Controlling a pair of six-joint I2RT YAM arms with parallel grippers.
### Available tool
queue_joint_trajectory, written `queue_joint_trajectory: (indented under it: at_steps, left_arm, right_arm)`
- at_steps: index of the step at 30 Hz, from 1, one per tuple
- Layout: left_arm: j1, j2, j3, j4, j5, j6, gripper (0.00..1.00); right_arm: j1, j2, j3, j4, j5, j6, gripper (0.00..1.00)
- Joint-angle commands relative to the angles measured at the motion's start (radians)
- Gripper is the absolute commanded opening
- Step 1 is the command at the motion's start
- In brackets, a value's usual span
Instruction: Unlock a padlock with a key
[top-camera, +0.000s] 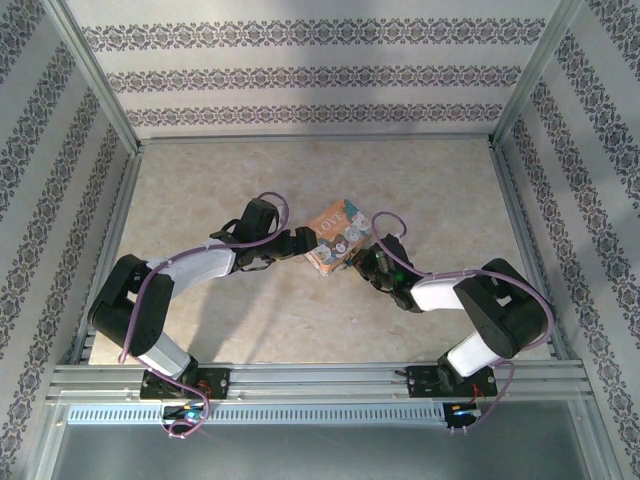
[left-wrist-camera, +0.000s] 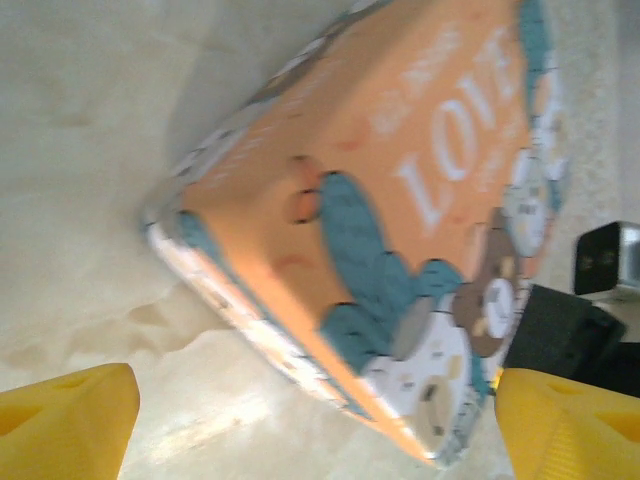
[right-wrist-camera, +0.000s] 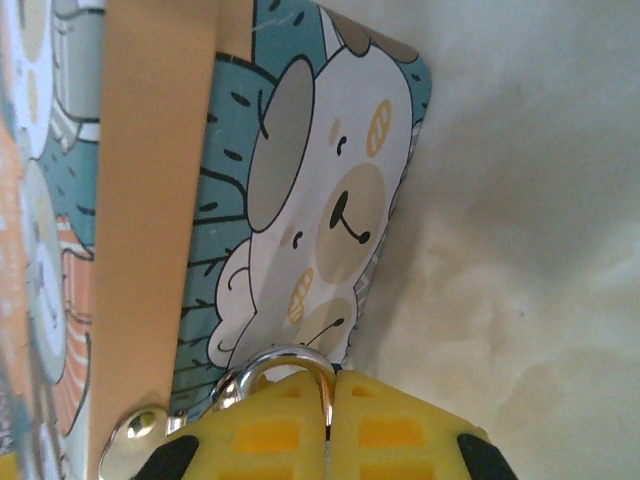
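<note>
The padlock (right-wrist-camera: 290, 351) sat at the edge of the orange "LOVE" tin (right-wrist-camera: 150, 200), near the middle of the table (top-camera: 250, 180). Only its silvery shackle showed, a small loop rising against the tin's side panel with the cartoon bear. A shiny metal clasp (right-wrist-camera: 135, 430) on the tin lay just beside it. Whether the shackle passed through that clasp could not be told. The lock's body was hidden behind the right gripper (right-wrist-camera: 330, 420), whose yellow pads were pressed together, the shackle poking out at their seam.

From the opposite side, the left gripper (left-wrist-camera: 320, 425) faced the tin's corner with its fingers (left-wrist-camera: 70, 420) spread wide. It held nothing and was not touching the tin.

By my reading, the step in hand was at the lock: the right gripper was shut by its shackle, and the unlocking itself was not yet done. The next move would call for a key brought to the keyway. It would have to be lined up closely with so small a lock and turned without twisting the body. The keyway's position could not be made out.
</note>
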Motion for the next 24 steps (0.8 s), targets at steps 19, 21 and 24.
queue_joint_trajectory:
  at_steps: [19, 21, 24]
  left_arm:
    - [-0.062, -0.128, 0.095, -0.046, 0.063, -0.035, 0.91]
    - [-0.091, -0.101, 0.112, -0.014, 0.084, -0.057, 0.91]
    - [-0.133, -0.042, 0.142, 0.037, 0.113, -0.086, 0.91]
  right_arm:
    - [0.008, -0.023, 0.033, -0.120, 0.040, -0.054, 0.00]
    - [0.013, -0.022, 0.036, -0.120, 0.040, -0.052, 0.00]
    - [0.018, -0.020, 0.043, -0.120, 0.042, -0.050, 0.00]
